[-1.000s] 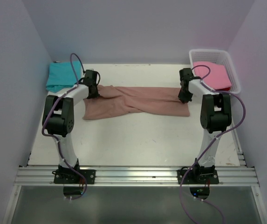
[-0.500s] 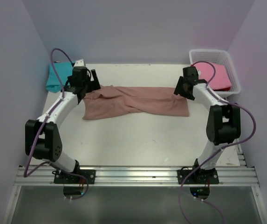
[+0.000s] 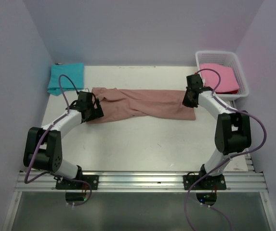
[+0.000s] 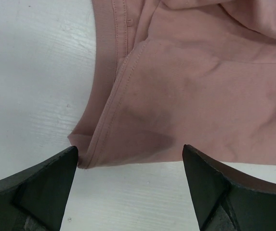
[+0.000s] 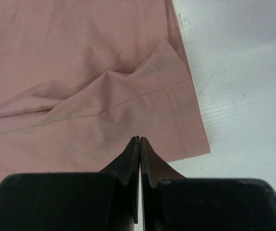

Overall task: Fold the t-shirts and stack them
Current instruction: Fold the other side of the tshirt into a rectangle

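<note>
Item 1: salmon-brown t-shirt (image 3: 142, 105). We record it as long crumpled band across far half of table (image 3: 142, 149), between both arms.
Item 2: teal t-shirt (image 3: 66, 78). Flat at far-left corner.
Item 3: pink t-shirt (image 3: 219, 77). Inside white basket (image 3: 243, 77), far right.
Left gripper (image 4: 129, 154): jaws wide, either side of salmon shirt's near-left hem corner, nothing held.
Right gripper (image 5: 139, 142): fingers pressed together over shirt's right end. We cannot tell whether cloth is caught.

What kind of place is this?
Probably a robot lab booth: a left arm and right arm bolted to a metal rail, plain walls round a white table, and a brown shirt laid out.
</note>
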Robot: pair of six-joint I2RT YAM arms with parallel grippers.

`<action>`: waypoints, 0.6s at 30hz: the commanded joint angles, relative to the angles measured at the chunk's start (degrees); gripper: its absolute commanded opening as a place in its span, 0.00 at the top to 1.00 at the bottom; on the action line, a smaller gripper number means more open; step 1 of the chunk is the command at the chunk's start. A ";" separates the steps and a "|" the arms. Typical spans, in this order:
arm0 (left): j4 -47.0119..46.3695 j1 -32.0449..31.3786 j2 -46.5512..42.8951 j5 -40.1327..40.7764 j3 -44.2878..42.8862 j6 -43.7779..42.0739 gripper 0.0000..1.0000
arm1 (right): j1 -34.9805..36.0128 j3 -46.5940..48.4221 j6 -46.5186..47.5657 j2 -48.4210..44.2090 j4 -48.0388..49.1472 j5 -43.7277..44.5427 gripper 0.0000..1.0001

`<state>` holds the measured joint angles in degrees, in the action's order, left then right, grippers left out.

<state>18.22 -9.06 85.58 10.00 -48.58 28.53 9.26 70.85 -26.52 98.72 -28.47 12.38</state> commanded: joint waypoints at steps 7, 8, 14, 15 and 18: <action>-2.48 0.27 -7.00 -0.33 0.15 0.30 0.07 | -0.03 -0.80 -3.88 4.72 -2.38 0.45 1.00; -2.75 0.27 -7.62 -0.42 0.32 0.21 0.07 | -0.11 -1.15 -4.06 5.43 -2.38 0.19 1.00; -5.82 0.27 -6.22 0.80 2.26 -1.90 0.07 | -0.12 -3.26 -4.85 10.53 -0.45 -1.48 1.00; -5.74 0.27 -5.43 1.16 2.35 -1.64 0.08 | -0.03 -3.52 -4.85 11.40 -0.01 -1.66 1.00; -6.44 0.36 -2.53 1.95 2.17 -0.94 0.10 | -0.12 -4.32 -4.68 12.02 0.69 -2.18 1.00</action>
<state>15.18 -9.06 80.79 10.39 -46.94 27.88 9.26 69.08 -30.17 107.37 -28.51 11.88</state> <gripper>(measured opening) 0.906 0.008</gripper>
